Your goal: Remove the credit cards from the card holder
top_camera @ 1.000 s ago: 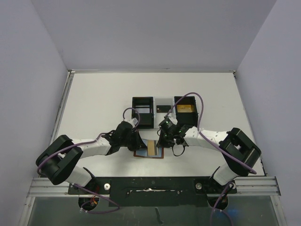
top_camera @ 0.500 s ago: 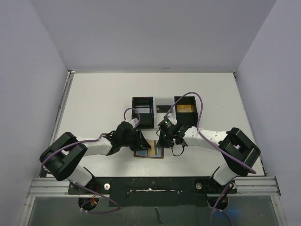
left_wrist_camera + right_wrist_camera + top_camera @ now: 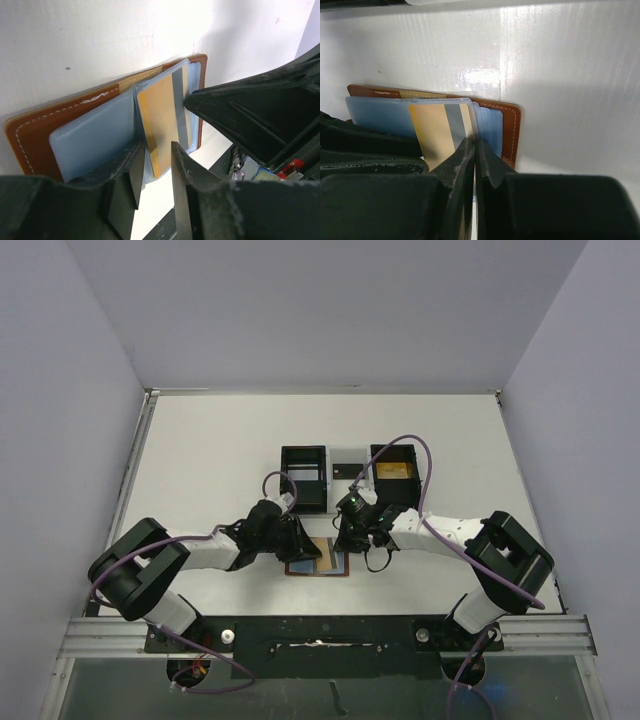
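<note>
The card holder (image 3: 300, 566) lies open on the table between my two grippers, brown leather (image 3: 45, 130) with blue-grey pockets. A gold credit card (image 3: 159, 110) with a grey stripe sticks partway out of a middle pocket. My left gripper (image 3: 156, 150) is open, its two fingers standing either side of the card's near end with a gap showing. My right gripper (image 3: 476, 145) is shut, its tips pressed on the pocket at the card's (image 3: 437, 130) right edge. From above, the left gripper (image 3: 303, 548) and right gripper (image 3: 343, 543) flank the card (image 3: 322, 554).
A black-and-white tray (image 3: 285, 480) stands just behind the wallet. Its right compartment holds another gold card (image 3: 392, 471), and a small black card (image 3: 346, 470) lies in the middle one. The table's near edge and the arm bases are close in front of the wallet.
My left gripper has gone from shut to open and edged right onto the card's end. The right gripper has stayed shut on the wallet.
</note>
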Motion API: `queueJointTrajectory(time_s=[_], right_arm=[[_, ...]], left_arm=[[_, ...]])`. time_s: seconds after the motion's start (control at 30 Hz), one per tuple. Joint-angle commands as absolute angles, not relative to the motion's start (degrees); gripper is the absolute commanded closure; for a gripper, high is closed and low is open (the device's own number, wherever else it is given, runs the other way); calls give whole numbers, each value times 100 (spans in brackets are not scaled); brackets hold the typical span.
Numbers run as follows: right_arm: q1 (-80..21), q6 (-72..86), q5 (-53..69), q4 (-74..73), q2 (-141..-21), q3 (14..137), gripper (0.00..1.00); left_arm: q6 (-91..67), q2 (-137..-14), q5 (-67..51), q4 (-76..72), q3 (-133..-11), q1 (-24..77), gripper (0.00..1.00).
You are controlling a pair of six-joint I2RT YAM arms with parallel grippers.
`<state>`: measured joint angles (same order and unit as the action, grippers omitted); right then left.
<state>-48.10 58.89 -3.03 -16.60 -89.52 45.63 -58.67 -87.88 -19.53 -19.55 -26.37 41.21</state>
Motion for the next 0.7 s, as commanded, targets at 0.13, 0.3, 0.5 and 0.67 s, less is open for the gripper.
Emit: queueJointTrajectory(time_s=[0.13,0.3,0.5,0.67], right_arm=[[-4885,5862,-411,-2051,-9015,4317,100],[-4893,5891,-142,-1742,-8936,4167,100],[-4907,6009,-42,-1626,-8828,4049,100],[-4917,6012,-45,-1670,-8858,4000,100]], left_arm=[[-5817,-8498,-1293,-1347,-2615,4123,66],[-5847,-8855,-1492,-1665,-2745,4212,66],[-5853,-9042,-1503,-1705,-2820,4260,72],[-5792,-8967,-1447,-1598,-2842,4263,97]])
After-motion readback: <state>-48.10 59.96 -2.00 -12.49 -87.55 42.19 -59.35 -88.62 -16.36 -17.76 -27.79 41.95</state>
